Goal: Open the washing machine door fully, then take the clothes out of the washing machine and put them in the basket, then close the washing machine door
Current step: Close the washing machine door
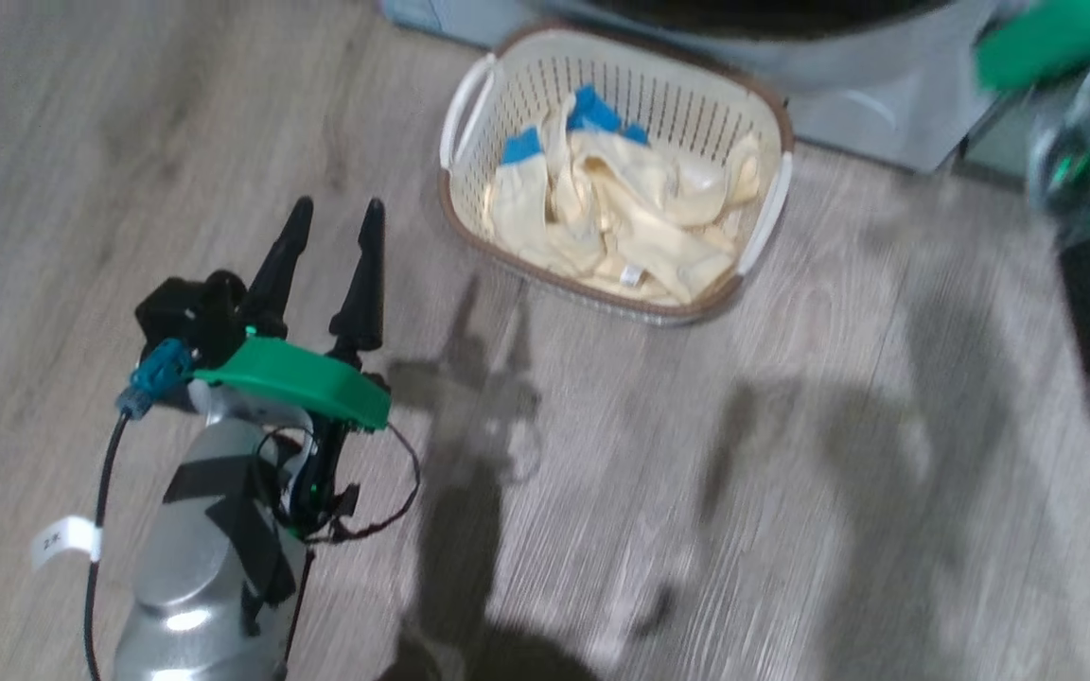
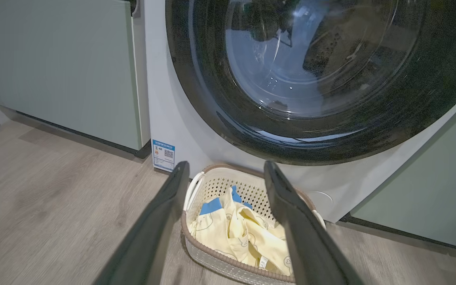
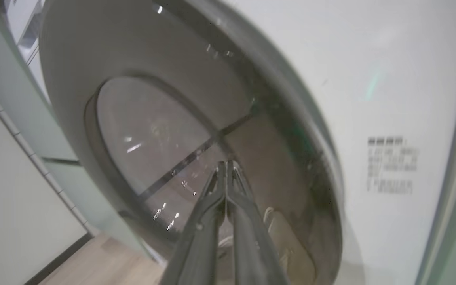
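Observation:
The basket [image 1: 455, 213] stands on the floor just in front of the washing machine [image 2: 164, 111], and the pale yellow clothes [image 1: 621, 203] with blue patches lie inside it. The washing machine door [image 2: 315, 79] lies flat against the machine's front. My left gripper [image 1: 338, 216] hovers open and empty to the left of the basket, pointing toward it. In the left wrist view, the left gripper [image 2: 227, 166] frames the basket [image 2: 212, 253] and the clothes [image 2: 236, 233]. My right gripper [image 3: 225, 165] is shut on nothing, tips close against the glossy door [image 3: 152, 130].
Sage-green cabinet panels [image 2: 61, 71] flank the machine on both sides. A blue sticker [image 2: 163, 154] and a round flap [image 2: 323, 196] sit low on its front. My right arm's blurred wrist [image 1: 1075, 161] is at the upper right. Wooden floor [image 1: 696, 473] stretches open below the basket.

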You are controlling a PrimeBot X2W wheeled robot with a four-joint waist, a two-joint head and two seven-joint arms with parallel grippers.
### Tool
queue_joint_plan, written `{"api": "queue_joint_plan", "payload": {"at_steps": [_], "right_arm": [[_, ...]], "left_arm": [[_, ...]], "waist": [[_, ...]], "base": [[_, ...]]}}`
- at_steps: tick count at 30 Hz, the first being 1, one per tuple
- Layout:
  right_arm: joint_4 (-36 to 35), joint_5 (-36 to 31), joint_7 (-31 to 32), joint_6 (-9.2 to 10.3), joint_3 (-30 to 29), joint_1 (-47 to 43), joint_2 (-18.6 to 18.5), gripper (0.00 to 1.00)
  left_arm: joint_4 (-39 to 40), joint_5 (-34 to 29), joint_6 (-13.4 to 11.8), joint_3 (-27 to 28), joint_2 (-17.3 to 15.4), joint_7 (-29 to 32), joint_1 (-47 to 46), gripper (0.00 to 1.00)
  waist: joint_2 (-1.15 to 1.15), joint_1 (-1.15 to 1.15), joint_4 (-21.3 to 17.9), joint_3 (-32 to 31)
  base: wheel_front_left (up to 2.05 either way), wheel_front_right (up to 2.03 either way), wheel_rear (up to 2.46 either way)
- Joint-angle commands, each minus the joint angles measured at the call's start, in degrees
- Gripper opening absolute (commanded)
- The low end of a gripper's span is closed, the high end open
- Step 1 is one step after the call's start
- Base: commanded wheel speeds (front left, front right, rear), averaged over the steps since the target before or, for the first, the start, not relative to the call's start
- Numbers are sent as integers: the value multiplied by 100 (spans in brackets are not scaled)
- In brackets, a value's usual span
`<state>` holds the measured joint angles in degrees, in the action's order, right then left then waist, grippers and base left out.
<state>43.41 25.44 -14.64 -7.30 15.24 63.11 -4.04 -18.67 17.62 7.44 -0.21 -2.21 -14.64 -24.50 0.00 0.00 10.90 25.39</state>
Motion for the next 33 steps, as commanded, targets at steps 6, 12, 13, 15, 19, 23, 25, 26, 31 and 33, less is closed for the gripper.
{"api": "queue_joint_plan", "payload": {"at_steps": [6,12,13,15,19,23,25,26,31,33], "right_arm": [[-492,270,-36,-19,274,-1024,109,65],[-598,335,-36,-19,110,-1769,112,100],[-653,314,-36,-19,63,-1930,113,100],[-775,216,-36,-19,-20,-2267,114,100],[-1044,90,-36,-19,-271,-2932,115,100],[-1246,-111,-36,-19,-472,-3495,115,100],[-1375,-266,-36,-19,-578,-3748,115,100],[-1445,-314,-36,-19,-641,-3870,115,100],[-1768,-588,-36,-19,-837,-4447,115,100],[-1897,-712,-36,-19,-908,-4648,113,100]], "left_arm": [[-295,147,4,304,-424,-36,307,100],[-378,160,4,202,-745,-36,515,100],[-389,173,4,205,-799,-36,573,100],[-437,224,4,209,-892,-36,688,100],[-534,330,4,179,-1069,-36,857,100],[-490,450,4,160,-1200,-36,1029,100],[-474,525,4,135,-1250,-36,1106,100],[-447,560,4,108,-1279,-36,1137,100],[-440,674,4,41,-1327,-36,1251,100],[-491,704,4,13,-1348,-36,1273,100]], "waist": [[0,0,-117,-934],[0,0,-288,-1485],[0,0,-333,-1576],[0,0,-420,-1757],[0,0,-586,-2053],[0,0,-744,-2319],[0,0,-812,-2411],[0,0,-845,-2451],[0,0,-947,-2613],[0,0,-985,-2650]], "base": [[0,0,0],[0,0,0],[0,0,0],[0,0,0],[0,0,0],[0,0,0],[0,0,0],[0,0,0],[0,0,0],[0,0,0]]}}
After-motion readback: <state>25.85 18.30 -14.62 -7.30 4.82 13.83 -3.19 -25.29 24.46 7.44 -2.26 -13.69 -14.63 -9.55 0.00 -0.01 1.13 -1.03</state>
